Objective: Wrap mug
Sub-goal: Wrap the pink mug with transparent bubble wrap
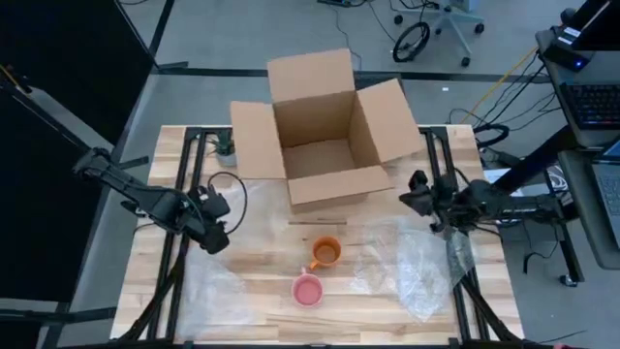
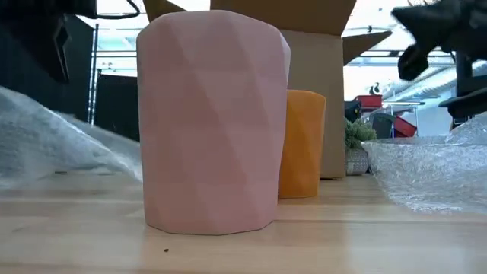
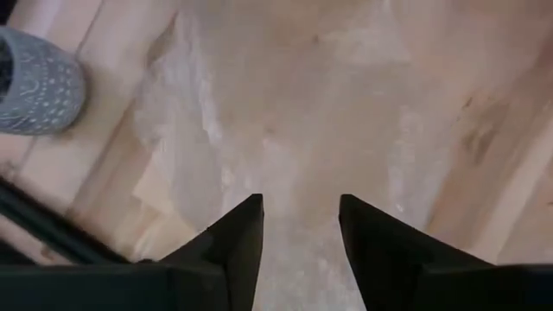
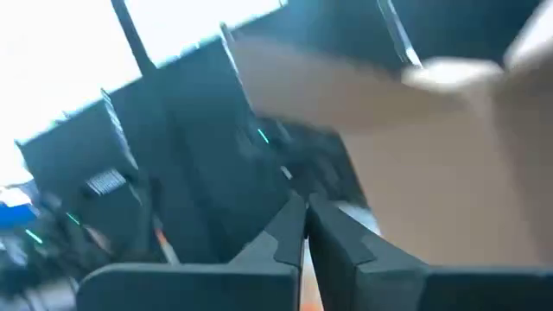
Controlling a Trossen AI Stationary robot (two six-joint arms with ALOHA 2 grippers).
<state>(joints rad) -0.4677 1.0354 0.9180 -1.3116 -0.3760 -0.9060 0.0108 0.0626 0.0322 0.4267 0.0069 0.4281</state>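
Note:
Near the table's front middle, an orange mug [image 1: 327,254] and a pink mug [image 1: 307,290] stand upright on their bases; the pink one [image 2: 213,125] fills the low view, with the orange one [image 2: 302,143] behind it. One bubble wrap sheet [image 1: 417,267] lies at the right, another [image 1: 205,281] at the left. My left gripper [image 1: 215,240] hangs open over the left sheet [image 3: 285,130], pointing down. My right gripper [image 1: 418,199] is shut above the right sheet's far end, and in its wrist view [image 4: 305,203] nothing shows between the fingers.
An open cardboard box [image 1: 325,136] stands at the far middle, flaps spread. A small grey pot with a plant [image 1: 225,147] sits at the far left beside the box. Bare wood shows around the two mugs and along the front edge.

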